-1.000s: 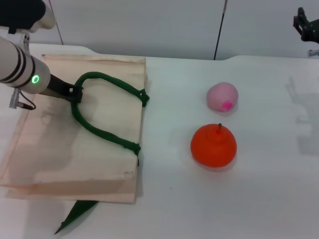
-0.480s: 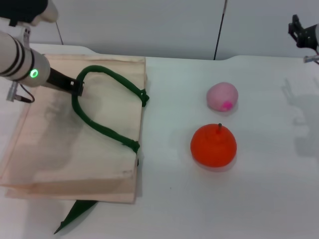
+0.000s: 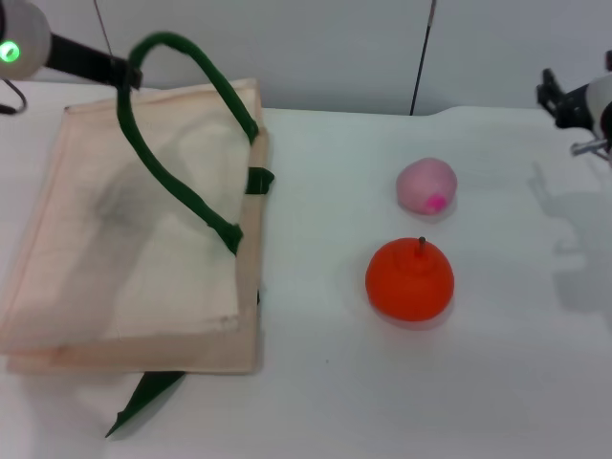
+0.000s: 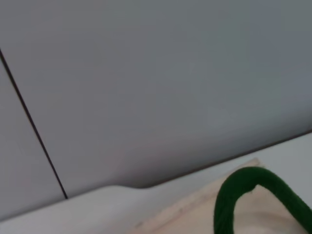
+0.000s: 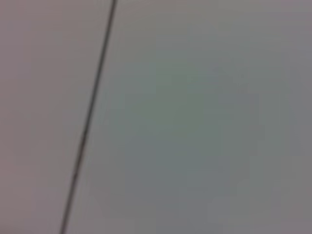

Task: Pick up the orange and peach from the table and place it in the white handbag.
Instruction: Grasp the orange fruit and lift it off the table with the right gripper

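The green strap handle (image 3: pixel 182 143) is held pinched in the left gripper (image 3: pixel 124 72) above the white handbag (image 3: pixel 115 277), whose mouth should be lifted wide, while orange (image 3: pixel 409 278) and peach (image 3: pixel 426 186) lie apart rightward.

Bright, even light casts soft shadows on the table (image 3: pixel 497 382); the right wrist view seems blurred.
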Action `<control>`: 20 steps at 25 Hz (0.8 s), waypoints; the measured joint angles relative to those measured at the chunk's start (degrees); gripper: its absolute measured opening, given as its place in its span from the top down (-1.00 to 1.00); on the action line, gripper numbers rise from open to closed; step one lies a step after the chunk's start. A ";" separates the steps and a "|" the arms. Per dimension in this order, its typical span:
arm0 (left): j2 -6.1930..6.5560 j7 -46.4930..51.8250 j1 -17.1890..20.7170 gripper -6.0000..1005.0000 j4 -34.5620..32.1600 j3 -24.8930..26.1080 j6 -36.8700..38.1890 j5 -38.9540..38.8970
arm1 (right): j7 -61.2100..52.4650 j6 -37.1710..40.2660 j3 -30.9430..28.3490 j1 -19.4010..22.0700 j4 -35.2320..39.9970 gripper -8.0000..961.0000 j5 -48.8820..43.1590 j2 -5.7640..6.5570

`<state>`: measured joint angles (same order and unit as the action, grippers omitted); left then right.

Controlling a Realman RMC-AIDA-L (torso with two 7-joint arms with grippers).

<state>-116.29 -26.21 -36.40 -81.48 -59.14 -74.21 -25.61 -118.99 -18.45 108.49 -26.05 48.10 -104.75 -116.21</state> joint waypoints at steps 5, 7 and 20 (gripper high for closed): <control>0.01 -0.42 1.08 0.72 -6.74 1.91 -3.64 -1.31 | 1.53 9.17 -0.67 4.78 8.67 -0.66 0.06 0.22; 0.03 -0.54 1.25 0.72 -8.52 2.49 -4.71 -1.78 | 1.70 12.13 -0.84 6.51 11.75 -0.66 -0.10 0.29; 0.21 -0.77 1.34 0.73 -16.87 3.03 -8.86 -1.69 | -2.01 46.01 -13.09 17.43 31.88 -0.66 -7.34 0.27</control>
<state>-116.07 -26.99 -35.07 -98.35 -56.11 -83.07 -27.30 -120.99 27.56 95.40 -8.62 79.98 -112.09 -115.94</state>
